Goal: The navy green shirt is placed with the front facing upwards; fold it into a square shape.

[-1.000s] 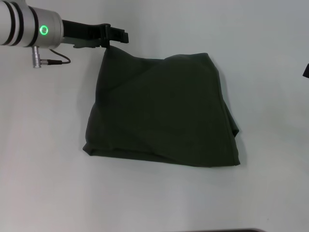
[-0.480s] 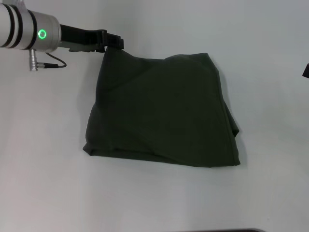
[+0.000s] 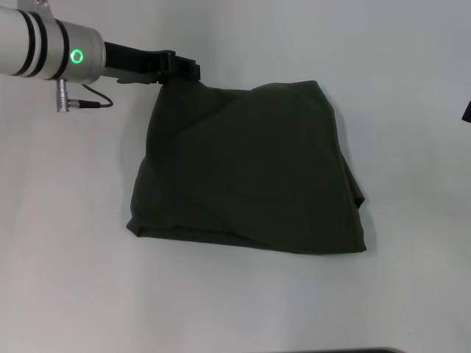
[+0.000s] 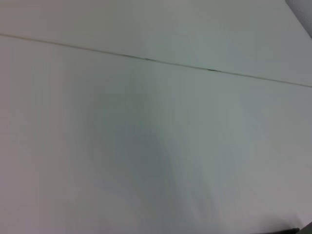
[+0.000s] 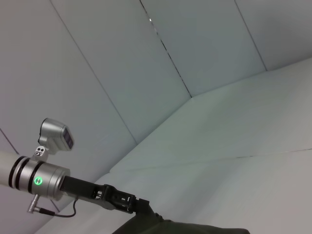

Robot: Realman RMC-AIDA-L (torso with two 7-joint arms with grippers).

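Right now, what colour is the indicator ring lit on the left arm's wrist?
Green; the indicator ring glows on the silver wrist, clearest in the head view.

White table; folded navy green shirt lying on it.

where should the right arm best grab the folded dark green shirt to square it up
Probably the far right corner of the dark olive-green cotton shirt, coming in from the robot's right: it lies flat and free, while the left gripper is at the raised far left corner.
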